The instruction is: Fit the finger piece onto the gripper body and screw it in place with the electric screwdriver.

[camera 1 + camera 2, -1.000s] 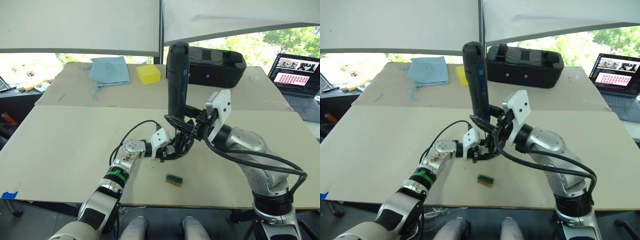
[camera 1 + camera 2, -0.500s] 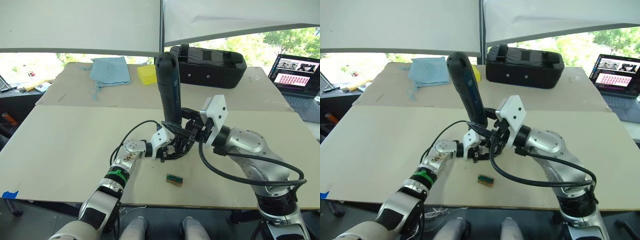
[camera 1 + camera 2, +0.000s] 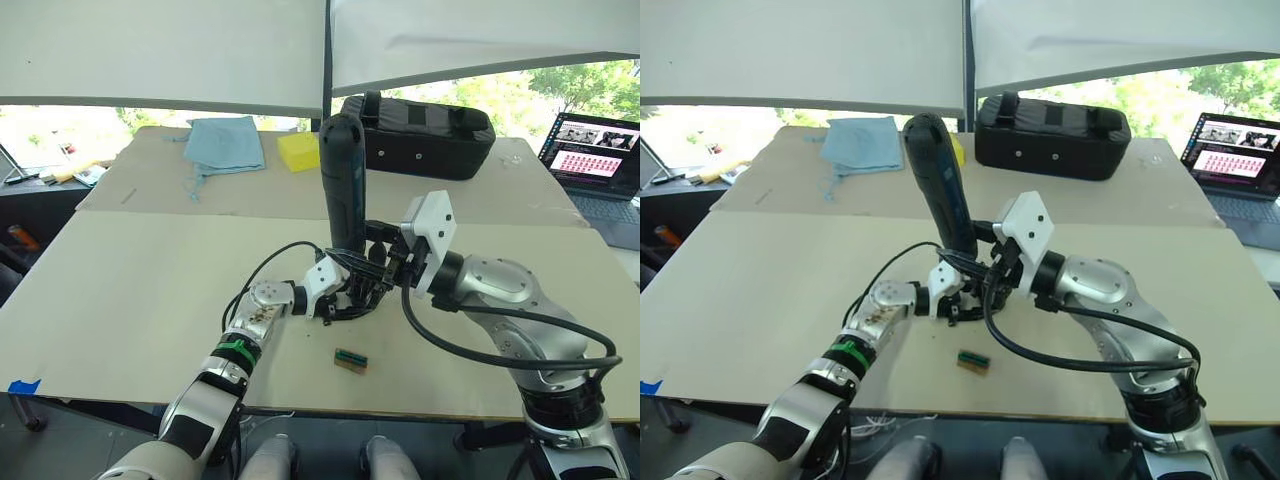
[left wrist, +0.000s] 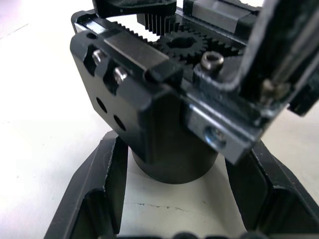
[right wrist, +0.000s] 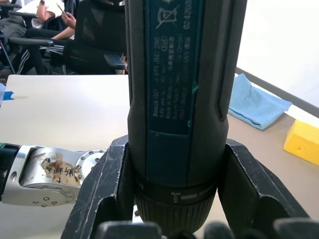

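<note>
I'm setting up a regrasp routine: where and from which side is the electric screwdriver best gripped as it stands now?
Grip the electric screwdriver low on its thick round barrel, just above the collar, from the robot's right side, as the right gripper does: it stands near upright, bit down, so the fingers straddle the cylinder.

Your middle of the beige tabletop (image 3: 130, 290) is crowded: the left tool (image 3: 338, 294) and right tool (image 3: 372, 278) meet there around the small black geared gripper body (image 4: 164, 104), with the tall dark grey cylindrical electric screwdriver (image 3: 342, 185) standing above them. A small green-and-brown block (image 3: 349, 360) lies just in front. You have open surface to the left; the far edge carries a blue cloth (image 3: 226, 143), yellow sponge (image 3: 299, 151) and large black case (image 3: 425, 135).
</note>
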Available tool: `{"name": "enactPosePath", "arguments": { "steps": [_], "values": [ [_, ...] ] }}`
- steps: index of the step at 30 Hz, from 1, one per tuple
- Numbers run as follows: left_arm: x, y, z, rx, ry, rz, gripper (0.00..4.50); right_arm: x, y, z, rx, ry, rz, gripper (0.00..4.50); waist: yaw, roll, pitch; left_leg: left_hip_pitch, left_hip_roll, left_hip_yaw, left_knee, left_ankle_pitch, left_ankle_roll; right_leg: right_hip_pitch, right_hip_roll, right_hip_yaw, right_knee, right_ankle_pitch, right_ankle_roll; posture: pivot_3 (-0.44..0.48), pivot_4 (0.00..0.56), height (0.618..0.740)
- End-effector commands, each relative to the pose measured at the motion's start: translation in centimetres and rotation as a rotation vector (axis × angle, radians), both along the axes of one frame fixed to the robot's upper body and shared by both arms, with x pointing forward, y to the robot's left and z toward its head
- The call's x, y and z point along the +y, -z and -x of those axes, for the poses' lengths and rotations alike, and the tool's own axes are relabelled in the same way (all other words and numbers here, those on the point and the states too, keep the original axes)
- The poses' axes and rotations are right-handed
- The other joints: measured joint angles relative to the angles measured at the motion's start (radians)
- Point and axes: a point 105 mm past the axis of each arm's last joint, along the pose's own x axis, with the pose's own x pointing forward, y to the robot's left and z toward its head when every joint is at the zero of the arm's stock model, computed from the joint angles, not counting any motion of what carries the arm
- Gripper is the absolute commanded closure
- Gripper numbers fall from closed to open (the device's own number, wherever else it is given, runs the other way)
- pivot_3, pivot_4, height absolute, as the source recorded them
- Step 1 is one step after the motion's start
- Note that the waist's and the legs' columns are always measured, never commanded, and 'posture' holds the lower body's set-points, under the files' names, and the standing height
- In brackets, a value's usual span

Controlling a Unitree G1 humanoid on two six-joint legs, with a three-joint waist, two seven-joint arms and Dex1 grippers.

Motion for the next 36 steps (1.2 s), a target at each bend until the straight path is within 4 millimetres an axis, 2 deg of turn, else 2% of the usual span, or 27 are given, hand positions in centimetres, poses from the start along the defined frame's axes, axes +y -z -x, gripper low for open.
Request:
{"name": "enactPosePath", "arguments": {
  "steps": [1,19,24,27,32,34,36],
  "values": [
    [-0.2,-2.5,-0.8,-0.081,0.001,0.042,2.20,-2.9,5.1,-2.2,0.189,0.150,0.107,2.58,0.001,0.000,-0.001,0.000,0.000,0.000,0.000,0.000,0.000,0.000,0.000,0.000,0.000,-0.002,0.004,0.000,0.150,0.740],
    [-0.3,-2.4,-0.7,-0.080,0.008,0.042,2.20,-3.3,4.6,-2.4,0.148,0.163,0.119,2.59,0.006,0.000,-0.001,0.000,0.000,0.000,0.000,0.000,0.000,0.000,0.000,0.000,0.000,-0.002,0.005,0.000,0.150,0.740],
    [-0.3,-2.3,-0.7,-0.081,0.010,0.039,2.20,-3.4,3.6,-2.0,0.110,0.151,0.117,2.59,0.006,0.000,-0.001,0.000,0.000,0.000,0.000,0.000,0.000,0.000,0.000,0.000,0.000,-0.003,0.005,0.000,0.150,0.740],
    [-0.3,-2.3,-0.7,-0.081,0.010,0.038,2.20,-3.3,1.9,-1.7,0.056,0.131,0.103,2.59,0.006,0.000,-0.001,0.000,0.000,0.000,0.000,0.000,0.000,0.000,0.000,0.000,0.000,-0.003,0.005,0.000,0.150,0.740],
    [-0.4,-2.1,-0.7,-0.080,0.015,0.035,2.20,-2.2,-4.0,-0.2,-0.039,0.038,-0.060,2.59,0.005,0.000,-0.001,-0.004,0.000,0.000,0.000,0.000,0.000,-0.003,0.000,0.000,0.000,-0.002,0.005,0.000,0.150,0.740],
    [-0.5,-2.1,-0.7,-0.079,0.016,0.035,2.20,-1.9,-5.5,0.6,-0.066,0.001,-0.090,2.59,0.004,0.000,-0.001,-0.008,0.000,0.000,0.000,0.000,0.000,-0.009,0.000,0.000,0.000,0.002,-0.003,0.000,0.150,0.740],
    [-0.6,-2.0,-0.6,-0.078,0.019,0.034,2.20,-1.8,-6.5,1.3,-0.079,-0.030,-0.125,2.59,0.004,-0.001,0.000,-0.015,0.000,0.000,0.000,0.000,0.000,-0.017,0.000,0.001,0.002,0.003,-0.003,0.000,0.150,0.740]
  ]
}}
